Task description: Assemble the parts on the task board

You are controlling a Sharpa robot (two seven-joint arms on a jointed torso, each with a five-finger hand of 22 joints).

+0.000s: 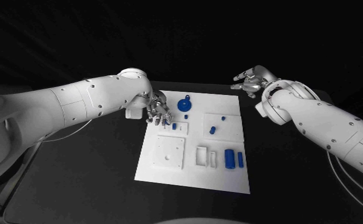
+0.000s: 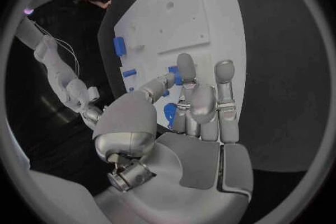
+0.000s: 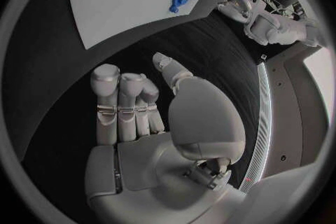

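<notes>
Now, your left hand (image 1: 157, 109) at the board's (image 1: 227, 179) left edge, fingertips down by a small blue part (image 1: 174, 126), grip you can't tell, your right hand (image 1: 250, 82) off the board's far right corner, empty, fingers loosely curled.

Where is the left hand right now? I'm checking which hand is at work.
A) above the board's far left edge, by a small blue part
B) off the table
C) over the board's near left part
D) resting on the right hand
A: in the head view the left hand is over the far left edge of the board, fingertips beside a small blue part.
</notes>
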